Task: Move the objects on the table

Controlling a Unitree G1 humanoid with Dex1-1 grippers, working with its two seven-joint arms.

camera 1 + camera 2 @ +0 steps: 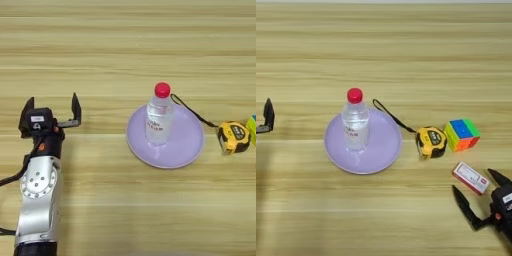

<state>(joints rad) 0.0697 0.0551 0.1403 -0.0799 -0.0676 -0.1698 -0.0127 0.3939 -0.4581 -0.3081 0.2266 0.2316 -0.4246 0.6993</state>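
Left eye view shows the left gripper point(52, 111) spread open, empty, well left of the lilac plate point(187, 150). Right gripper point(481, 197) gapes open just beside the red-and-white box point(471, 177). Bottle point(355, 122) stands upright on the plate; tape measure point(431, 142) lies between plate and puzzle cube point(461, 134) on the table point(406, 50).

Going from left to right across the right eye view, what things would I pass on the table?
Left gripper at the edge → purple plate with the bottle standing on it → tape measure → colourful cube → red-and-white box → right gripper, fingers open.
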